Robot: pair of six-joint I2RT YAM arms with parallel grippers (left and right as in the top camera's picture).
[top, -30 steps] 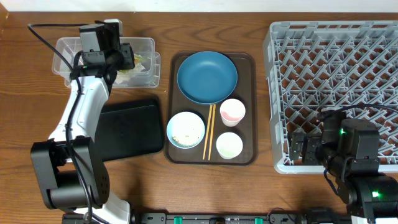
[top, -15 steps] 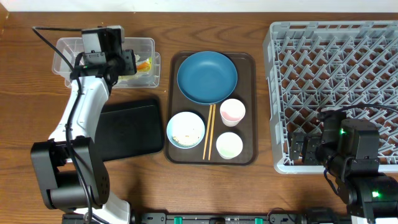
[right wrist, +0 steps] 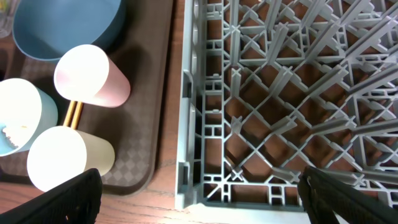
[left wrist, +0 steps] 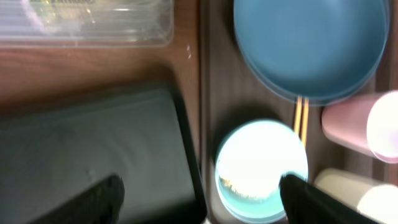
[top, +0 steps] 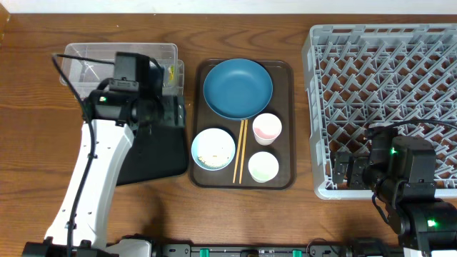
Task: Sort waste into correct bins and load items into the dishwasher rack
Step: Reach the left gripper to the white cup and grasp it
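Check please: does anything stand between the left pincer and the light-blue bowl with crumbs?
Nothing visible does. The left pincer hangs open over the right edge of the black tray; the bowl lies uncovered on the brown tray, just beside it.

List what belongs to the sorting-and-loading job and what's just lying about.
Job: tub, black tray, plate, bowl, crumbs, pink cup, cream cup, chopsticks, rack.
Lying about: brown tray, table.
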